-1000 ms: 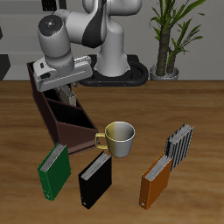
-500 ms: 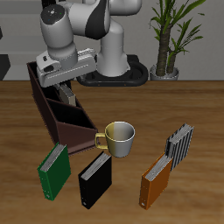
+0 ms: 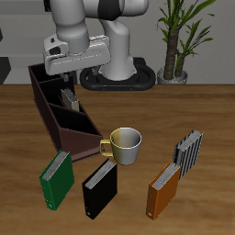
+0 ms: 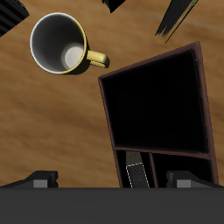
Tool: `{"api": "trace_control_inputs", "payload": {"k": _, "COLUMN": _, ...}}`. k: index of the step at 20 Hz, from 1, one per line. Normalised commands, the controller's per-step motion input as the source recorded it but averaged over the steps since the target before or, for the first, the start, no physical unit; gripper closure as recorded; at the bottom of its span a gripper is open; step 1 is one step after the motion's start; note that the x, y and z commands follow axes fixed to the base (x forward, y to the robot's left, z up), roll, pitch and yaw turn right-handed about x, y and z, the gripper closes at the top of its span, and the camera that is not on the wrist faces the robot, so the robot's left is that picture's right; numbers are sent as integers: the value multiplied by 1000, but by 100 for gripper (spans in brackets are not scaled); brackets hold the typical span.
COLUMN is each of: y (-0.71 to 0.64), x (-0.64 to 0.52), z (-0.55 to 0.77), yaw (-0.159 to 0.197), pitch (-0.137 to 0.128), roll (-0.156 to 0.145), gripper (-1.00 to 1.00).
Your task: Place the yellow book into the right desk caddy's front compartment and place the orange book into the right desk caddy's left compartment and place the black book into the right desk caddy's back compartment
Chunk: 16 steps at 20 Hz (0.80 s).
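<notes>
While raised above the right desk caddy [image 3: 62,117], jaws [image 3: 70,75] open and empty, yellow book [image 3: 69,97] upright inside caddy below, orange book [image 3: 163,191] and black book [image 3: 99,189] on wooden worktop [image 3: 211,119], potted plant [image 3: 179,37] behind.

A yellow-rimmed mug [image 4: 63,45] is sitting on the table [image 4: 44,122] beside the right desk caddy [image 4: 199,96], where a thin book [image 4: 135,171] is standing.

Wood-grain table [image 3: 184,101], glossy black book [image 3: 99,190].
</notes>
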Motion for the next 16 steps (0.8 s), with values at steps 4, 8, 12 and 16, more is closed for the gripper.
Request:
{"api": "trace_control_inputs", "payload": {"k": 4, "y": 310, "x": 289, "z": 327, "yaw": -102, "pitch": -36, "roll": -7, "gripper": -100}}
{"api": "trace_control_inputs", "payload": {"k": 8, "y": 381, "x": 244, "z": 197, "yaw": -110, "pitch": -33, "roll": 15, "gripper": -100}}
{"api": "trace_control_inputs", "payload": {"k": 12, "y": 445, "x": 96, "z": 154, "yaw": -100, "pitch": -39, "roll": 66, "gripper": -100}}
{"api": "trace_control_inputs", "payload": {"k": 16, "y": 346, "x": 100, "z": 159, "yaw": -87, "pitch": -31, "roll": 24, "gripper": -100}}
